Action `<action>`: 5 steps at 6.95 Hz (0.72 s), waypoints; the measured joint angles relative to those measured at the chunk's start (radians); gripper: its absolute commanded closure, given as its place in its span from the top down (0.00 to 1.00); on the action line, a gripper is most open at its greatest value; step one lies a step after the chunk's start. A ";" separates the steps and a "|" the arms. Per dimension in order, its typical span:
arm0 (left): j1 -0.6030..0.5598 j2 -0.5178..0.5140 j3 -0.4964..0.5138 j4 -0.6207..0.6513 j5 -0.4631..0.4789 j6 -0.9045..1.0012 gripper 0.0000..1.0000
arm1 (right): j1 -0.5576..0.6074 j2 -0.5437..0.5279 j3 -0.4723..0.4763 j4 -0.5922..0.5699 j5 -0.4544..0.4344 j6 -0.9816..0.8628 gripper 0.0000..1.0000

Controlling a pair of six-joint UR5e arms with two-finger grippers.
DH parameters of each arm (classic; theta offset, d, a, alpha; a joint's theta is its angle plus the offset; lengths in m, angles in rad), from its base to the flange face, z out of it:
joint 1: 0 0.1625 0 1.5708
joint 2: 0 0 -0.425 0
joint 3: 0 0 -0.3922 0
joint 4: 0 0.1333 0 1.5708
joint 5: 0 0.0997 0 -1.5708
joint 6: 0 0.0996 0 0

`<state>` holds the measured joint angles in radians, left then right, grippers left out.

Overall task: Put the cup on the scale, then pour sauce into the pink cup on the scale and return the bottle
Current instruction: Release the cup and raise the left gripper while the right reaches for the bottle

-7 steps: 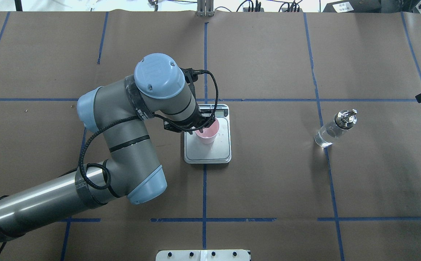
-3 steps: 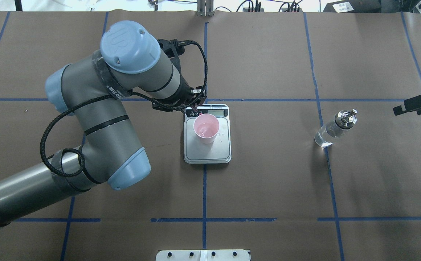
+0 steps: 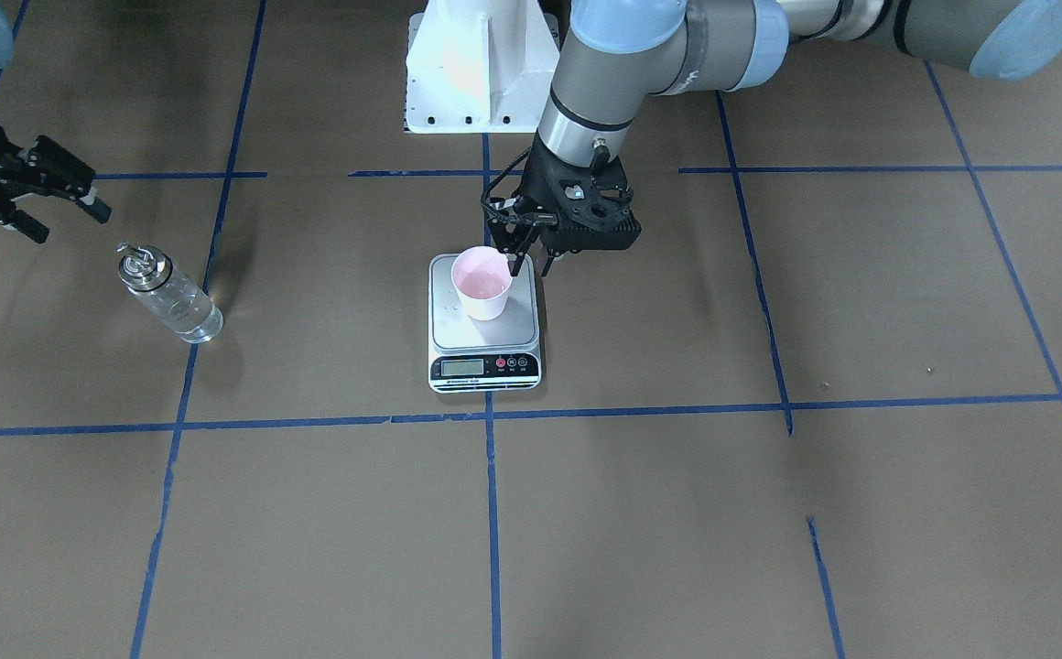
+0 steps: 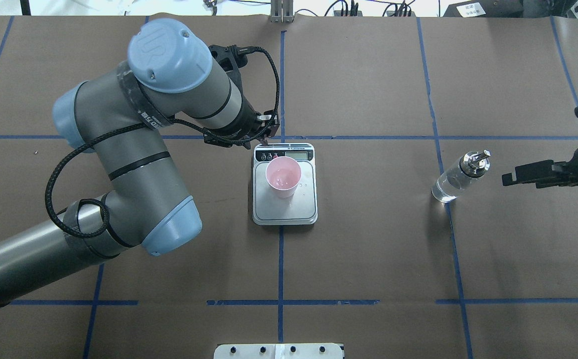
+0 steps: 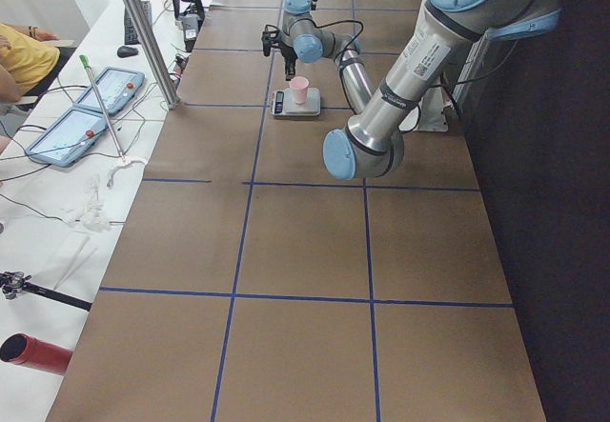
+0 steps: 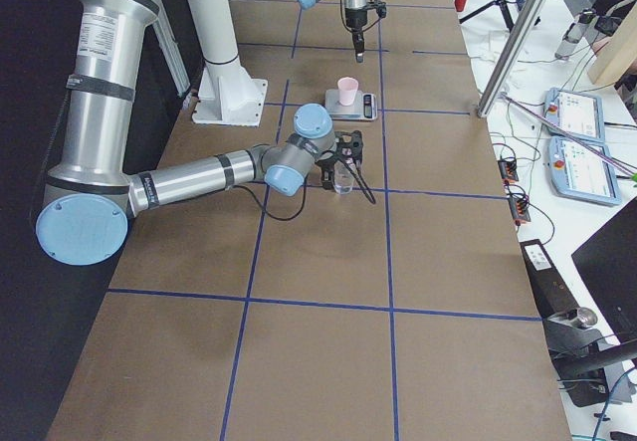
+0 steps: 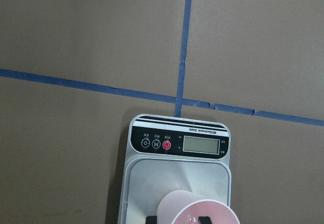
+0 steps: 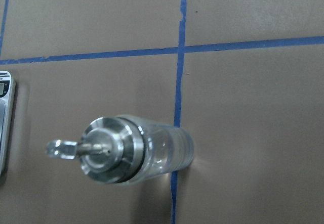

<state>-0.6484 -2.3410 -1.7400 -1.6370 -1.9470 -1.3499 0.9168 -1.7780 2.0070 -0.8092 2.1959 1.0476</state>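
While cup (image 3: 482, 284) stands free, left jaws hover beside.

A silver scale (image 7: 172, 179) sits on a brown desk (image 7: 76, 42). The black strip (image 7: 179, 133) along the scale's far edge holds three round buttons (image 7: 156, 144) and a grey display (image 7: 200, 144). A pink cup (image 7: 195, 209) stands on the scale, cut off by the frame's lower edge. Blue tape lines (image 7: 185, 42) cross just beyond the scale.
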 measured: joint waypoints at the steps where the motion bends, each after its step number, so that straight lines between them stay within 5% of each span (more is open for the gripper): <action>1: -0.008 0.010 -0.016 -0.007 0.000 0.000 0.43 | -0.110 -0.022 0.040 0.004 -0.153 0.020 1.00; 5: -0.030 0.025 -0.036 -0.015 -0.003 0.000 0.43 | -0.513 -0.040 0.076 0.001 -0.837 0.151 0.98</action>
<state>-0.6780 -2.3162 -1.7758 -1.6520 -1.9496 -1.3499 0.4036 -1.8181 2.0827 -0.8078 1.3590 1.1989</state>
